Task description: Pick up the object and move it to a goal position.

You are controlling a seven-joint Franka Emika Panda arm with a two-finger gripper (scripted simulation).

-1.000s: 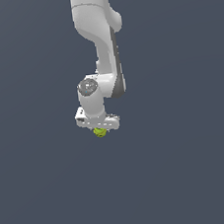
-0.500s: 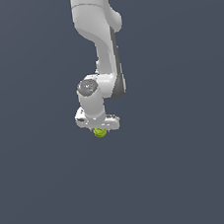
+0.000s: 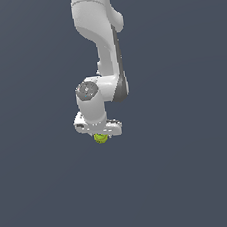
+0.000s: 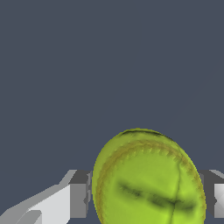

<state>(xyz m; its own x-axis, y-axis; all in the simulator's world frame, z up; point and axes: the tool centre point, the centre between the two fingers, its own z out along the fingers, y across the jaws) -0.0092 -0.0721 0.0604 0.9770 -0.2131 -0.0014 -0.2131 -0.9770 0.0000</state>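
The yellow-green ball (image 3: 101, 138) with faint darker markings sits just under the white arm's hand in the exterior view. My gripper (image 3: 101, 137) is shut on it, the ball held between the two fingers. In the wrist view the ball (image 4: 148, 179) fills the space between the grey finger pads (image 4: 79, 194), which touch it on both sides. The fingers themselves are mostly hidden behind the hand in the exterior view.
The white arm (image 3: 102, 46) comes down from the top of the exterior view. A plain dark grey-blue ground (image 3: 194, 176) lies all around, with no other objects in view.
The arm and the held ball have moved very slightly, a little lower; the grip is unchanged.
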